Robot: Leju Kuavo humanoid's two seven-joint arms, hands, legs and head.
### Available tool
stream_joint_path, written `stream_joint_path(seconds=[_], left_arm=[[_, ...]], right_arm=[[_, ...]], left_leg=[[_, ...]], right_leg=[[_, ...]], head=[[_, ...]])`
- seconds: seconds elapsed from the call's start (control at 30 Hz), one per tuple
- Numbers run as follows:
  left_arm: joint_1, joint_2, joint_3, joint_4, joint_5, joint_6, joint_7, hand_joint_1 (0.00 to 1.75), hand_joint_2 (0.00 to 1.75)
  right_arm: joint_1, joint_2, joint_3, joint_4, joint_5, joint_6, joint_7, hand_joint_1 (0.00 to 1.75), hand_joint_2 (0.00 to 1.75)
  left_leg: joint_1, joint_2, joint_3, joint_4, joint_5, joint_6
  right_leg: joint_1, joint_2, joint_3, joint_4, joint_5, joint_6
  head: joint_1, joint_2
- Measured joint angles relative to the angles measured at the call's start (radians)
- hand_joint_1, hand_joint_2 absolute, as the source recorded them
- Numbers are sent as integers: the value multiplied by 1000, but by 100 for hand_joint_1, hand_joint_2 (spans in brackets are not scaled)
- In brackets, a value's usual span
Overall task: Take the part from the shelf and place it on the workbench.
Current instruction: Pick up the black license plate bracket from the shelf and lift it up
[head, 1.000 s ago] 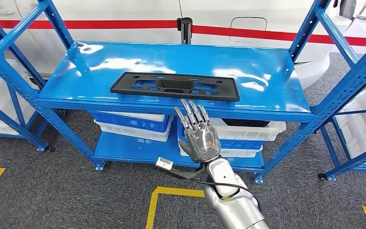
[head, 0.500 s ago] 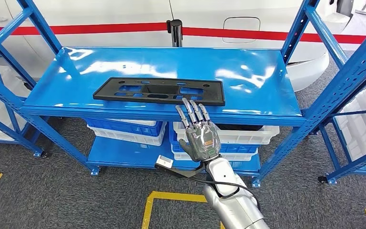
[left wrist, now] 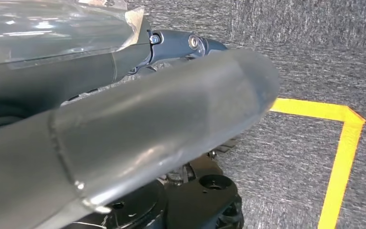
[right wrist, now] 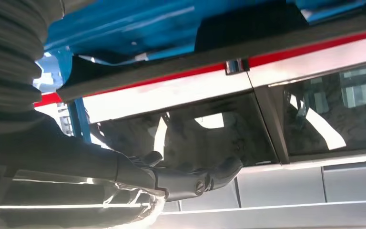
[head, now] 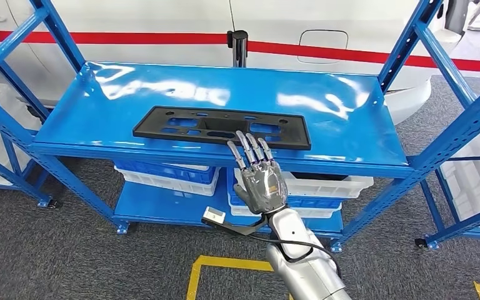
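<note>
The part is a long, flat black plate with cut-outs (head: 219,126), lying on the top deck of the blue shelf (head: 350,125) near its front edge. My right hand (head: 259,178) is raised in front of the shelf, fingers stretched out and apart, holding nothing. Its fingertips (head: 245,139) overlap the part's near edge right of the middle. In the right wrist view a dark finger (right wrist: 190,180) reaches forward, with the part (right wrist: 248,21) on the blue deck beyond it. My left hand (left wrist: 138,119) hangs over the grey floor, thumb and a dark finger extended, holding nothing.
White and blue bins (head: 315,185) sit on the lower shelf. Blue uprights (head: 440,134) frame the shelf, and more racks stand at both sides. A white vehicle, a red barrier tape and a black post (head: 239,47) are behind. Yellow lines (head: 225,262) mark the floor.
The camera has shifted, so the whole scene has moved slightly. My right hand has not moved and its fingertips still overlap the part's near edge.
</note>
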Motion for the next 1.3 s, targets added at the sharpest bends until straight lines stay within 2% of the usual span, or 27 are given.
stream_joint_path(seconds=[0.03, 0.07, 0.1, 0.13, 0.17, 0.23, 0.3, 0.37, 0.4, 0.47, 0.5, 0.53, 0.57, 0.63, 0.67, 0.7, 0.8, 0.87, 0.93, 1.0, 1.03, 1.07, 1.1, 1.13, 1.17, 1.23, 1.3], left_arm=[[1, 1, 0, 0, 0, -3, 0, 0, 0], [2, 2, 0, 0, 0, -5, 0, 0, 0], [2, 2, 0, 0, 0, -5, 0, 0, 0], [2, 3, 0, 0, 0, -5, 0, 0, 0], [2, 3, 0, 0, 0, -5, 0, 0, 0], [2, 4, 0, 0, -1, -5, -1, 0, 0], [2, 6, -1, 0, -1, -5, -1, 0, 0], [1, 8, -2, -1, -1, -5, -1, 0, 0], [1, 9, -2, -1, -1, -5, -1, 0, 0], [2, 10, -3, -1, -2, -5, -1, 0, 0], [3, 11, -3, -1, -2, -5, -1, 0, 0], [4, 11, -3, -1, -2, -5, -1, 0, 0], [4, 12, -3, -1, -2, -5, -1, 0, 0], [4, 14, -3, -1, -3, -5, -2, 0, 0], [3, 15, -3, -1, -3, -5, -2, 0, 0], [3, 15, -4, -1, -4, -5, -2, 0, 0], [2, 16, -4, -1, -4, -5, -2, 0, 0], [3, 15, -4, -1, -4, -5, -2, 0, 0], [2, 15, -3, -1, -4, -5, -2, 0, 0], [2, 16, -3, -1, -4, -5, -2, 0, 0], [2, 16, -3, -1, -4, -5, -2, 0, 0], [2, 16, -3, -1, -4, -5, -2, 0, 0], [3, 16, -3, -1, -4, -5, -2, 0, 0], [3, 16, -3, -1, -4, -5, -2, 0, 0], [3, 16, -3, -1, -4, -5, -2, 0, 0], [3, 16, -3, -1, -4, -5, -2, 0, 0], [3, 16, -3, -1, -4, -5, -2, 0, 0]], right_arm=[[4, -1, 0, 0, 0, 0, 1, 0, 175], [6, -2, 0, 0, 0, 0, 2, 0, 175], [6, -2, 0, 0, 0, 0, 2, 0, 175], [6, -2, 0, 0, 0, 0, 3, 0, 175], [6, -2, 0, 0, 0, 0, 3, 0, 175], [5, 0, 0, 0, 1, 0, 5, 0, 175], [4, 2, 0, -1, 1, 0, 6, 0, 175], [1, 5, 0, -4, 1, 1, 6, 0, 175], [0, 7, 1, -5, 1, 1, 6, 0, 175], [-1, 10, 3, -5, 1, 4, 6, 0, 175], [-1, 10, 4, -5, 1, 6, 6, 0, 175], [-1, 10, 5, -5, 1, 7, 6, 0, 175], [0, 10, 5, -5, 1, 8, 6, 0, 175], [-1, 11, 6, -5, 1, 10, 6, 0, 175], [-1, 12, 6, -5, 1, 13, 6, 0, 175], [-1, 12, 6, -5, 1, 15, 7, 0, 175], [1, 13, 6, -6, 0, 19, 8, 0, 175], [2, 12, 6, -9, 0, 20, 10, 0, 175], [4, 10, 6, -12, 1, 21, 11, 0, 175], [11, 6, 5, -12, 1, 23, 12, 0, 175], [16, 3, 5, -12, 1, 24, 12, 0, 175], [19, 0, 5, -12, 1, 26, 12, 0, 175], [20, -1, 5, -12, 1, 27, 12, 0, 175], [21, -2, 5, -12, 1, 28, 13, 0, 175], [20, -2, 5, -13, 1, 28, 13, 0, 175], [20, -2, 6, -14, 2, 29, 13, 0, 175], [19, -1, 6, -14, 2, 30, 13, 0, 175]], left_leg=[[0, -2, 3, 0, -4, -1], [0, -3, 8, 1, -8, -3], [0, -5, 14, 3, -14, -7], [0, -6, 19, 6, -20, -11], [-2, -7, 22, 10, -28, -17], [-3, -7, 24, 14, -38, -28], [0, -6, 26, 14, -44, -37], [5, -5, 14, 50, -67, -49], [7, -4, -8, 95, -89, -55], [12, -2, -81, 227, -141, -66], [14, -2, -116, 279, -152, -69], [16, -2, -136, 301, -145, -71], [17, -2, -138, 283, -120, -70], [18, -1, -88, 157, -39, -62], [16, -1, -60, 94, -12, -58], [14, -1, -40, 49, 3, -53], [4, -3, -29, 25, 0, -38], [5, -2, -17, 11, 4, -24], [7, 0, -4, 0, 5, -11], [5, -1, 1, 0, -1, -2], [5, -3, 4, 0, -4, -1], [4, -4, 8, 0, -7, -1], [4, -6, 12, 1, -11, -3], [4, -7, 18, 1, -15, -6], [2, -8, 22, 4, -21, -10], [-2, -9, 27, 9, -32, -21], [-1, -8, 28, 10, -38, -30]], right_leg=[[-1, 0, -14, 7, 9, 7], [-2, -1, -7, -26, 35, 16], [-4, -2, 18, -92, 71, 26], [-6, -4, 45, -159, 103, 30], [-6, -5, 70, -214, 126, 30], [-4, -5, 91, -255, 139, 15], [-5, -3, 97, -259, 139, 0], [-12, -1, 105, -263, 137, -13], [-15, -1, 110, -263, 134, -19], [-13, -2, 116, -263, 128, -27], [-13, -1, 119, -263, 126, -28], [-13, -1, 122, -263, 123, -29], [-12, 1, 126, -263, 120, -28], [-13, 3, 137, -264, 112, -23], [-9, 4, 141, -263, 108, -19], [-7, 5, 143, -263, 104, -14], [-4, 5, 146, -268, 97, 3], [-4, 3, 139, -250, 86, 11], [-3, 1, 93, -161, 49, 8], [-3, 1, 17, -31, 7, 6], [-3, 1, -10, 6, 3, 9], [-3, 1, -18, 6, 14, 16], [-3, 0, -6, -34, 40, 24], [-4, -1, 23, -103, 75, 32], [-4, -2, 53, -173, 106, 34], [-3, -4, 93, -259, 142, 24], [-2, -2, 100, -269, 146, 8]], head=[[0, 0], [0, 0], [0, 0], [0, 0], [-1, 0], [-2, 0], [-2, 0], [-5, 0], [-7, 0], [-10, 0], [-10, 0], [-10, 0], [-10, 0], [-10, 0], [-10, 0], [-9, 0], [-8, 0], [-7, 0], [-5, 0], [-5, 0], [-5, 0], [-5, 0], [-5, 0], [-5, 0], [-5, 0], [-5, 0], [-5, 0]])
